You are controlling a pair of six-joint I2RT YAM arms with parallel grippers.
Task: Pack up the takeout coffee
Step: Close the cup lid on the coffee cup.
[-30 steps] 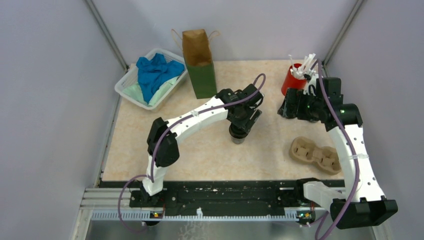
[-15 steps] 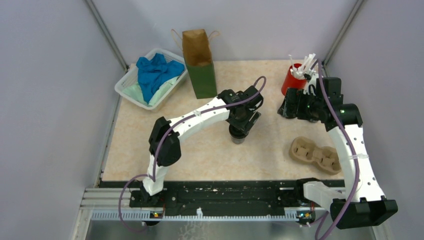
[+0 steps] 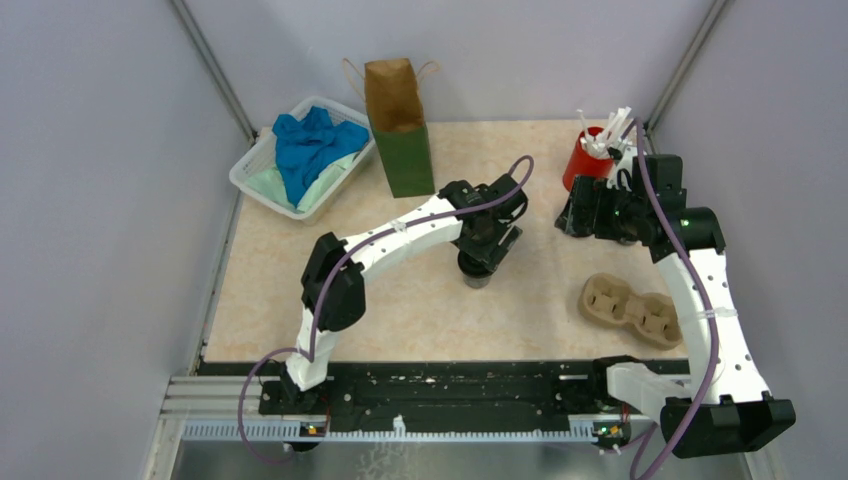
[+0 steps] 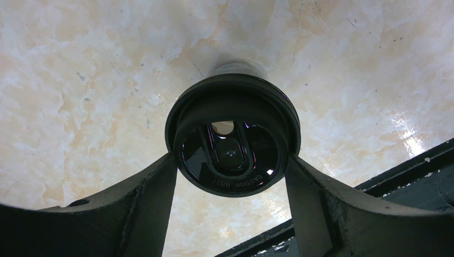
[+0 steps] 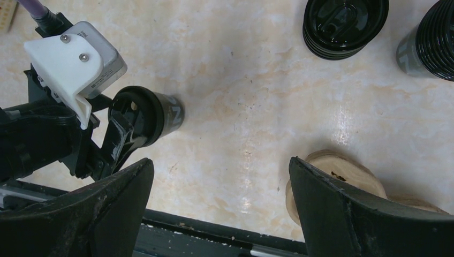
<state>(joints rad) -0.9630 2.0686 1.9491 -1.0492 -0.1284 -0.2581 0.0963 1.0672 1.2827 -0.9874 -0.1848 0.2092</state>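
One takeout coffee cup, black with a round black lid, stands upright on the table at mid-field. My left gripper comes down over it, and both fingers are opening around the lid's rim. The right wrist view shows the same cup inside that gripper. A stack of black lids and a stack of cups stand near the right arm. My right gripper hangs open above bare table with nothing between its fingers.
A brown and green paper bag stands open at the back. A tan pulp carrier lies at the right front. A red cup of white sticks is back right. A white bin with blue cloth sits back left.
The left arm's elbow has shifted slightly to the right while its gripper and the cup stay in nearly the same spot. The right arm has not moved.
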